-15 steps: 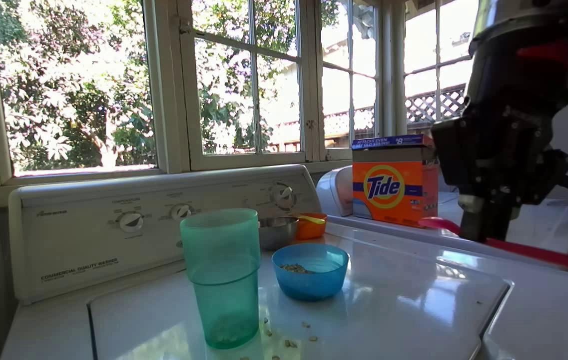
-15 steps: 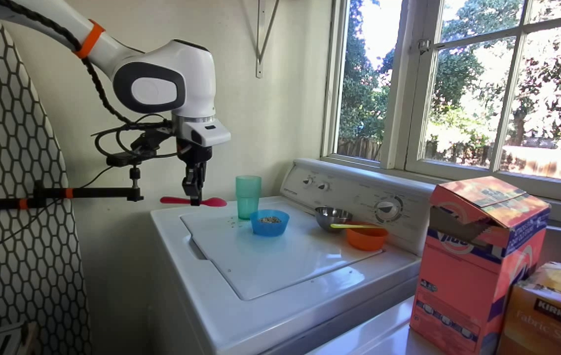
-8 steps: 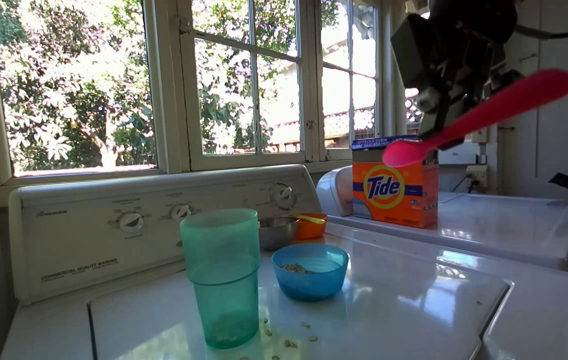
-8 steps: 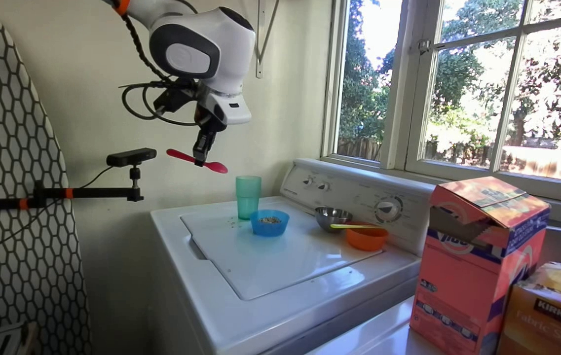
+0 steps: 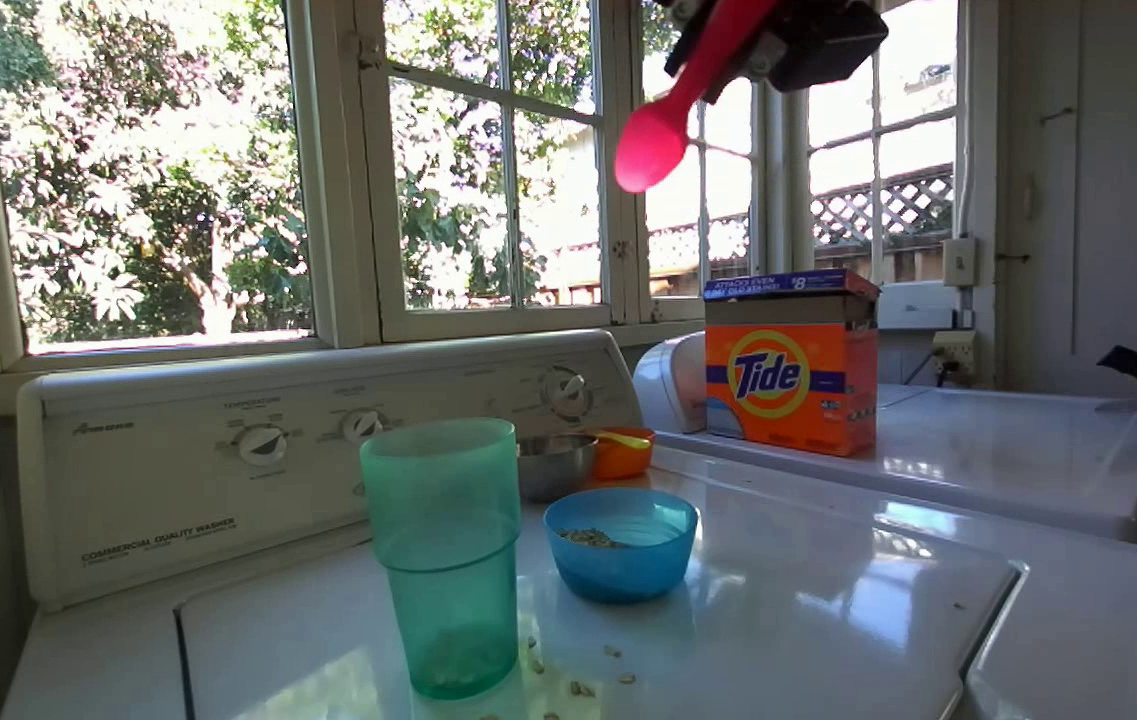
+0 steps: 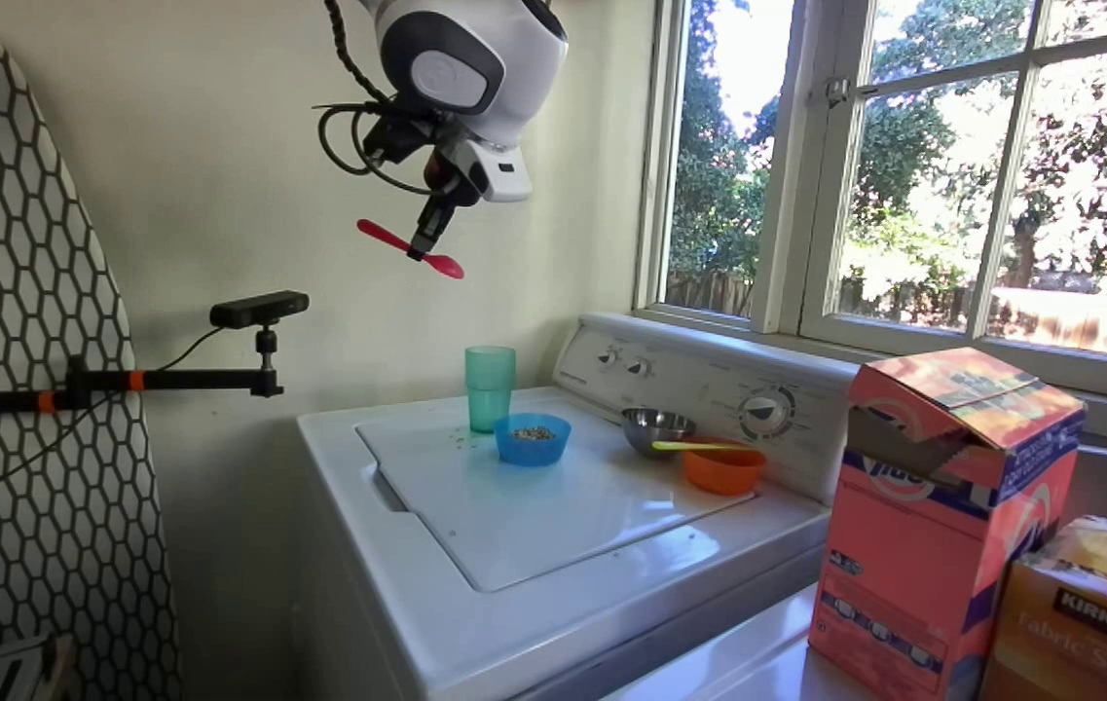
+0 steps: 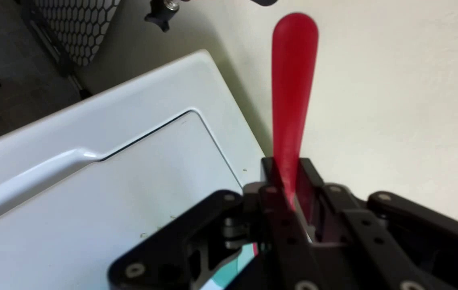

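Note:
My gripper (image 6: 416,253) is shut on a red spoon (image 6: 444,265) at the middle of its length, high above the washer top. In the wrist view the spoon's handle (image 7: 294,76) sticks out between the fingertips. In an exterior view the spoon's bowl end (image 5: 653,148) hangs tilted down in front of the window. Whether the spoon carries anything cannot be told. Below stand a green cup (image 5: 443,560) with something pale at its bottom and a blue bowl (image 5: 620,565) holding grains. The cup also shows partly in the wrist view (image 7: 229,272), behind the gripper.
A steel bowl (image 6: 645,433) and an orange bowl (image 6: 723,474) with a yellow utensil (image 6: 699,446) across it stand by the control panel. Loose grains (image 5: 581,688) lie near the cup. A Tide box (image 5: 778,385), a Kirkland box (image 6: 1084,628) and a camera on a bar (image 6: 259,310) stand around.
My gripper has risen and moved toward the window side with the red spoon held, tilting as it went. The cup and bowls have not moved.

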Available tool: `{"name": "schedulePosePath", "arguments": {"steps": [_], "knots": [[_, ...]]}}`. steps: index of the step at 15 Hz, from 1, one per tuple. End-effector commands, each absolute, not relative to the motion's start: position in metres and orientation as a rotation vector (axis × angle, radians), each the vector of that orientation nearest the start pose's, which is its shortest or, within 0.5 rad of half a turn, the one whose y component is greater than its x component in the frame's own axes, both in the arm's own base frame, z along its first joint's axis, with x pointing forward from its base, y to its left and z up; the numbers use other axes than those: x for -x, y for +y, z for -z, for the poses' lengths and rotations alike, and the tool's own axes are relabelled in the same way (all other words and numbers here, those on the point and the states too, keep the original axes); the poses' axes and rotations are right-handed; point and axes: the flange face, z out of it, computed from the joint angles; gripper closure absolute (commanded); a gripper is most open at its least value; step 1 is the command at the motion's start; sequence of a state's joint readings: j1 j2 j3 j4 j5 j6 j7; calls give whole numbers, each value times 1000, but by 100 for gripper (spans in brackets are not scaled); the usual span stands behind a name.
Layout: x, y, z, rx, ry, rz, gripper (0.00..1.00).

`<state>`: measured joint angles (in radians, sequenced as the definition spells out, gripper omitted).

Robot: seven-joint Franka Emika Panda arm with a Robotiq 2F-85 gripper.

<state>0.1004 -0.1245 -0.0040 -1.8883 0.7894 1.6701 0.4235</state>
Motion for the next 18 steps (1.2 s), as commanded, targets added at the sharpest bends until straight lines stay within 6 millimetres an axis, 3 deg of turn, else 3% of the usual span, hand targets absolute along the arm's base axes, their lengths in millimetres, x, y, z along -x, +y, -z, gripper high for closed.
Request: {"name": "schedulePosePath", "arguments": {"steps": [1,5,6,10,13,18], "knots": [[-518,124,-583,2325,539,-363,84],[-537,132,-584,2326,543,-376,84],[-538,131,-583,2325,543,-377,96],[-568,151,-570,2215,329,-552,96],[-582,167,-555,2137,252,-704,96],[-594,172,-518,2076,308,-956,96]]}}
